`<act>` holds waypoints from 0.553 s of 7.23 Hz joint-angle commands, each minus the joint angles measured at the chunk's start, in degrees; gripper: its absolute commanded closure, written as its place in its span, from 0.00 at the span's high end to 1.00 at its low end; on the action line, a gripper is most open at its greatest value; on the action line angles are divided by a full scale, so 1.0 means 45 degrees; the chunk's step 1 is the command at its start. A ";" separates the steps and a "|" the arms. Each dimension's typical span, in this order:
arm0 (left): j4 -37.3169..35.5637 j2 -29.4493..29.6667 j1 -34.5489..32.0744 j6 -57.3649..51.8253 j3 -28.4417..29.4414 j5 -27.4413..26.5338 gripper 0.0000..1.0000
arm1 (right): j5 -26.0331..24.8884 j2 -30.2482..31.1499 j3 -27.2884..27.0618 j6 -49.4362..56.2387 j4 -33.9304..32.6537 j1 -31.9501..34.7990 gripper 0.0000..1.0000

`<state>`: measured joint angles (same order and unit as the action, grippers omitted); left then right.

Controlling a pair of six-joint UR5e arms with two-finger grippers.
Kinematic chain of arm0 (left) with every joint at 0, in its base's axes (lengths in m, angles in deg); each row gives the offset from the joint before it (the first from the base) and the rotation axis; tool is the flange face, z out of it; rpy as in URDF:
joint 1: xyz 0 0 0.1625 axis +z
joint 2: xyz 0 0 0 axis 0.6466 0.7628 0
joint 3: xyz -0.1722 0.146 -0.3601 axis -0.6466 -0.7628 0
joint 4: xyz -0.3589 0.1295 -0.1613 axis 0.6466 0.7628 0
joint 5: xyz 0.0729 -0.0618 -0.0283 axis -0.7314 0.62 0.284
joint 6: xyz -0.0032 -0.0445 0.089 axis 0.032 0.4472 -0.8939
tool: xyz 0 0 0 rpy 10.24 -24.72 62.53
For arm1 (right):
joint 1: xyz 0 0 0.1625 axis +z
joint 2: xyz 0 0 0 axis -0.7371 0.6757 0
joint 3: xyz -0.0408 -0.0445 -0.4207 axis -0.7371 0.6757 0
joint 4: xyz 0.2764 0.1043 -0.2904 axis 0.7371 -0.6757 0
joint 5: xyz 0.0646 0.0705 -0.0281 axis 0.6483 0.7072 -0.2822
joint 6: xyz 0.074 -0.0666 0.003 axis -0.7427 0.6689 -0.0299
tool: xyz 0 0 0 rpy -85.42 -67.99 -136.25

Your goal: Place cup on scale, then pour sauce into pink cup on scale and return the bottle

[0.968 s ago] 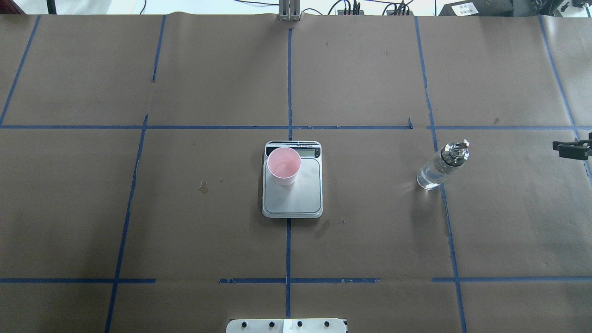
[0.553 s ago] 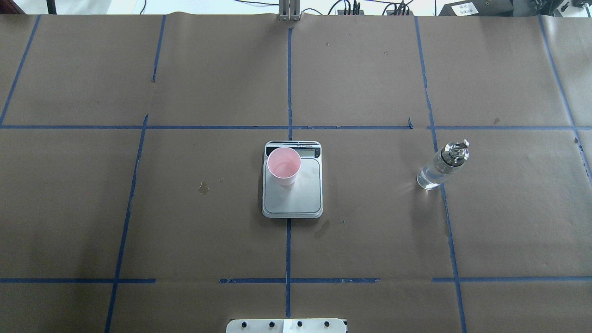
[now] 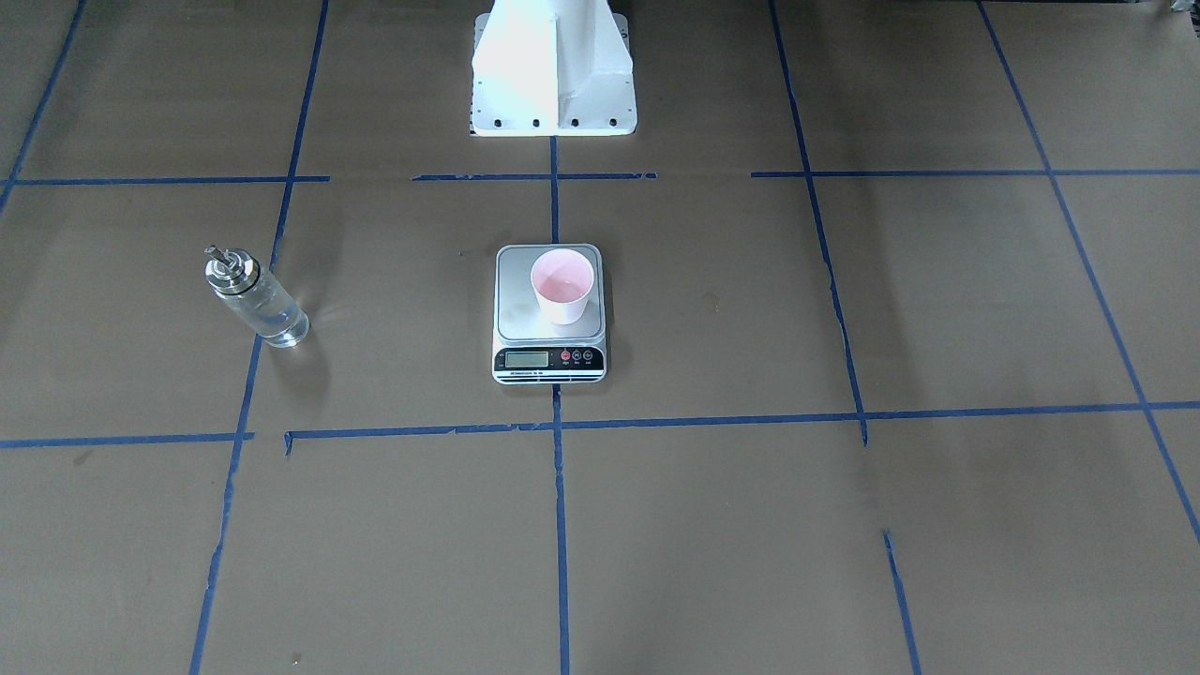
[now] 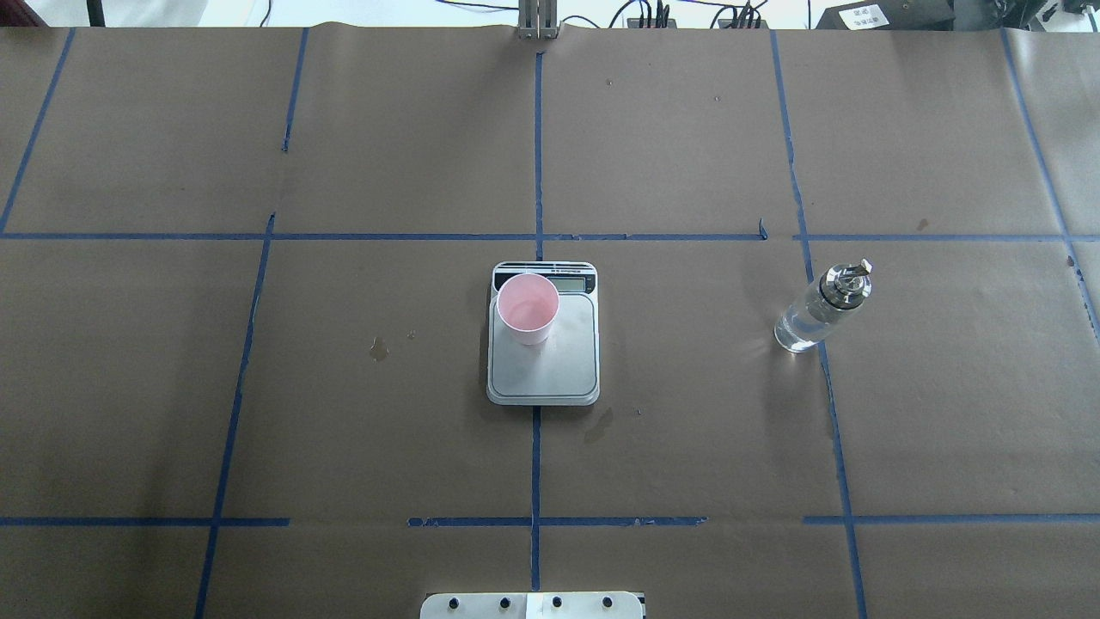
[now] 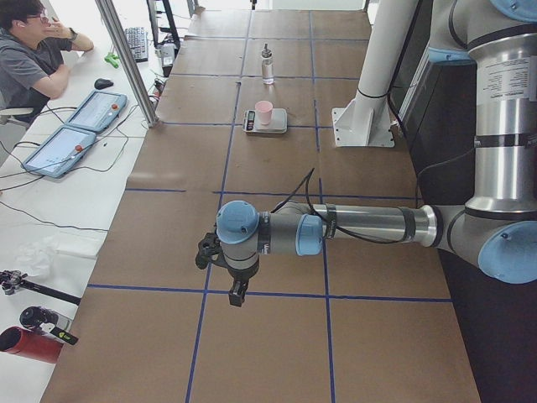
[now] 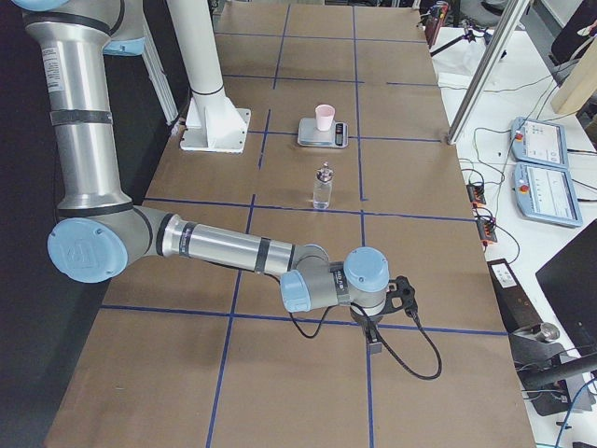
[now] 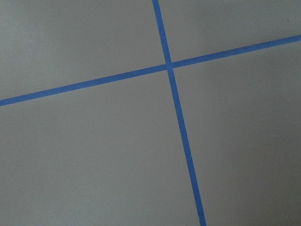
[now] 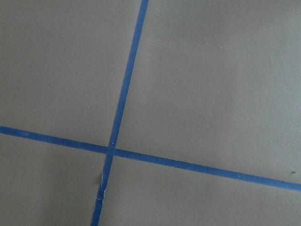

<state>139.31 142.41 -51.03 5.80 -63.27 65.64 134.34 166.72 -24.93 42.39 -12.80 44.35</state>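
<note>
Cup point(image 4: 528, 308), pink and upright, stands on the scale point(image 4: 559, 370), at the platform's far-left corner as seen from the robot. Nearest the robot, a white mount plate point(image 4: 533, 605) lies at the table point(image 4: 687, 447) edge. Beyond it the scale sits across the middle blue tape line point(image 4: 535, 464), its display strip point(image 4: 567, 282) just behind the cup. Level with the scale and well apart to the robot's right, the bottle point(image 4: 812, 314) stands upright just beside another tape line. Out at the table's ends, the left tool point(image 5: 237, 295) and the right tool point(image 6: 373, 343) hang over the brown paper, pointing down; I cannot tell whether either is wide or narrow.
</note>
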 commanded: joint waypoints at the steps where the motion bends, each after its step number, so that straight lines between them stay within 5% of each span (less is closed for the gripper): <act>1: -0.0002 0.0090 0.0000 -0.0022 -0.0009 -0.0030 1.00 | 0.0075 -0.0075 -0.0675 0.0175 -0.2257 0.0799 1.00; 4: -0.0021 0.0014 -0.0019 -0.0061 -0.0164 -0.0011 1.00 | 0.0036 0.0509 -0.2414 0.0156 -0.3440 0.0685 1.00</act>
<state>139.27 142.74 -51.02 5.57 -63.53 65.65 134.56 167.92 -32.50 43.15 -26.46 47.69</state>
